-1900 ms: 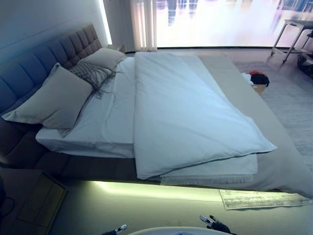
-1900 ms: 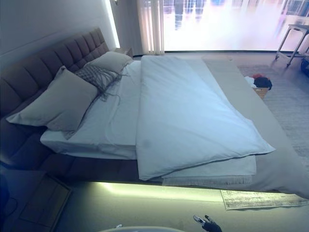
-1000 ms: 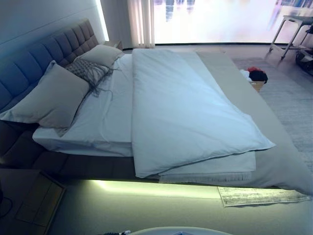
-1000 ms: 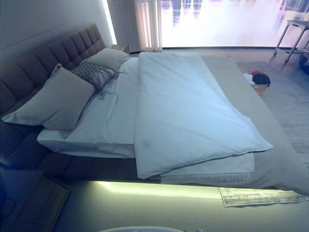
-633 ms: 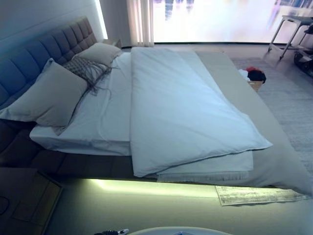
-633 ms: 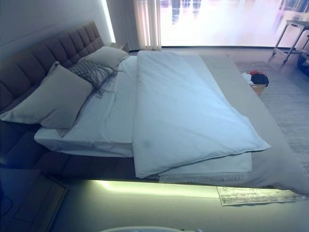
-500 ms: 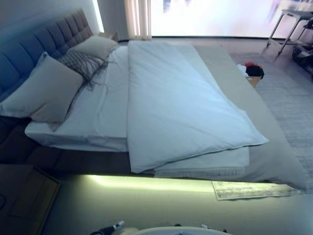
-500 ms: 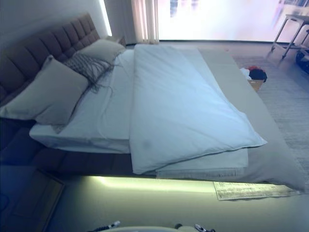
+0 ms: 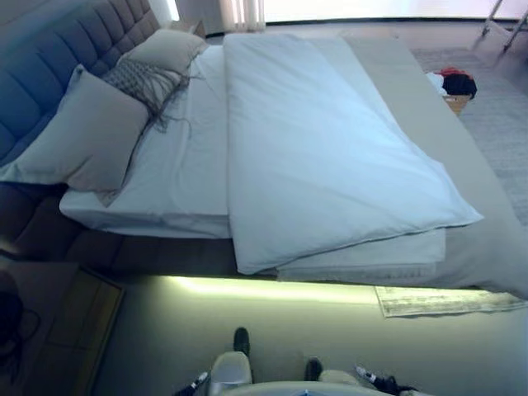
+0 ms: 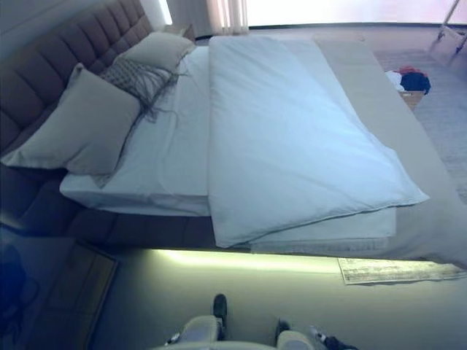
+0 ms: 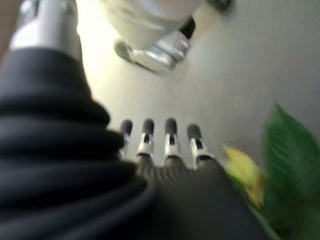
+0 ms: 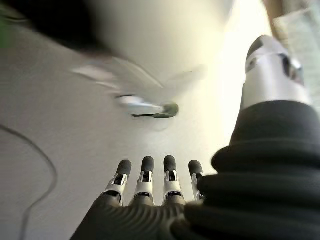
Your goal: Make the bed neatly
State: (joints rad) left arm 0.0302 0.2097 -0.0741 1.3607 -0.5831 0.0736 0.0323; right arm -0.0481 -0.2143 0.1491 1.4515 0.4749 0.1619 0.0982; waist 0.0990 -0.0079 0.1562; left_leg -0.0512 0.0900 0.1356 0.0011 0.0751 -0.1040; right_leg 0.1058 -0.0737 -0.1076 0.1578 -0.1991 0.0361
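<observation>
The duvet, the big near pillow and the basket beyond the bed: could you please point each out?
duvet [image 9: 322,157], left eye view, middle of its top.
big near pillow [image 9: 91,136], left eye view, centre of its face.
basket [image 9: 456,102], left eye view, its front wall.

both eye views look down from the head, share the same bed [image 9: 330,165], filling most of frame. wrist cams sit v. close behind each robot hand, facing floor [image 12: 60,125].

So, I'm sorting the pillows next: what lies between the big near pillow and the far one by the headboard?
A grey fringed cushion lies between the near pillow and the far pillow, as both eye views show.
</observation>
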